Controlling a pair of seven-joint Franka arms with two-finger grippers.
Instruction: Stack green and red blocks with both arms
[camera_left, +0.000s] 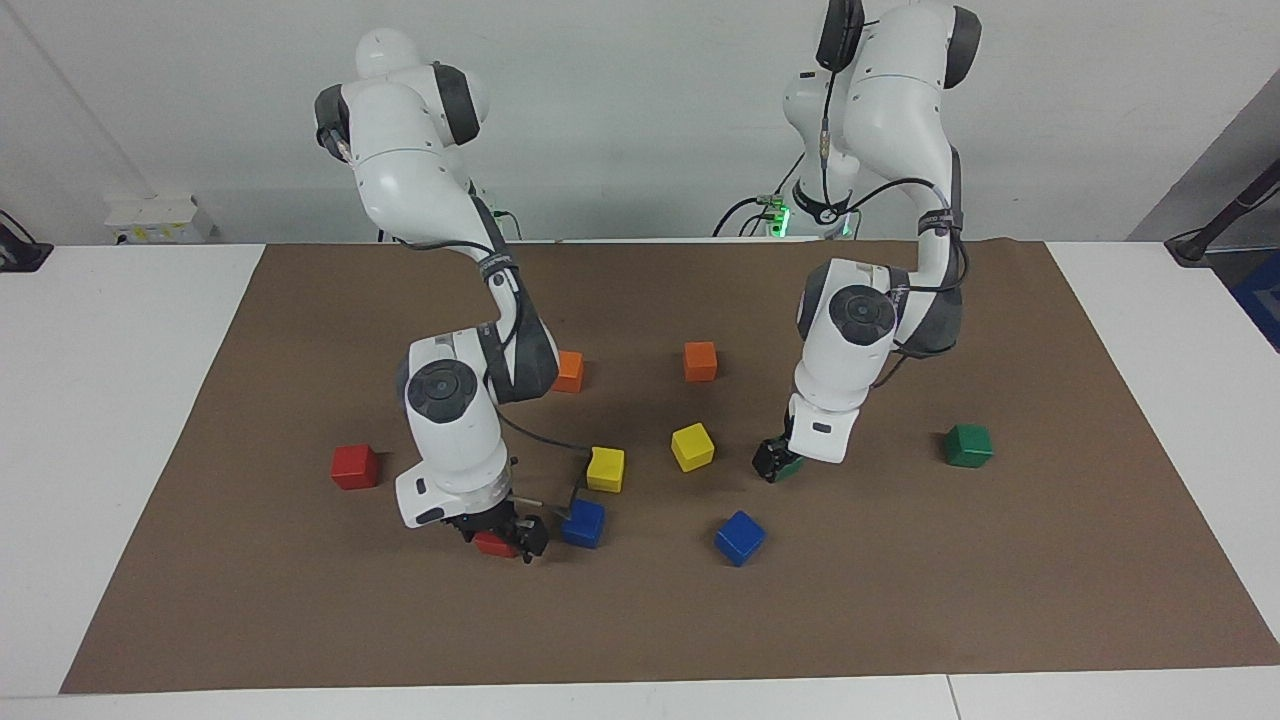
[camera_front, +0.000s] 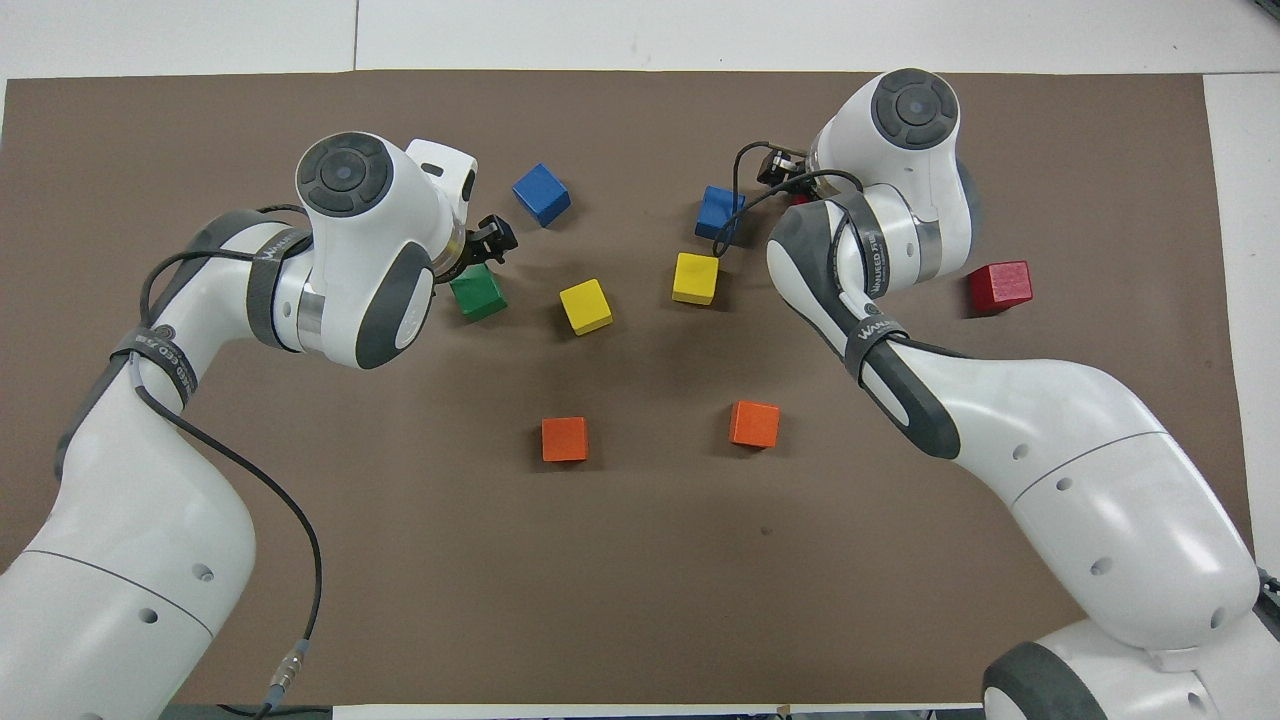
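Note:
My right gripper (camera_left: 503, 540) is low at the mat, right on a red block (camera_left: 493, 546) beside a blue cube; in the overhead view the gripper (camera_front: 785, 178) hides that block. My left gripper (camera_left: 782, 464) is low at a green block (camera_left: 794, 467), which also shows in the overhead view (camera_front: 477, 292) just under the gripper (camera_front: 487, 252). A second red block (camera_left: 355, 466) lies free toward the right arm's end (camera_front: 1000, 287). A second green block (camera_left: 968, 445) lies free toward the left arm's end, hidden by the left arm in the overhead view.
Two yellow cubes (camera_left: 605, 469) (camera_left: 692, 446) lie between the grippers. One blue cube (camera_left: 583, 523) lies near the right gripper's side; another (camera_left: 740, 537) lies farther out. Two orange cubes (camera_left: 568, 371) (camera_left: 700, 361) lie nearer the robots. All sit on a brown mat (camera_left: 900, 620).

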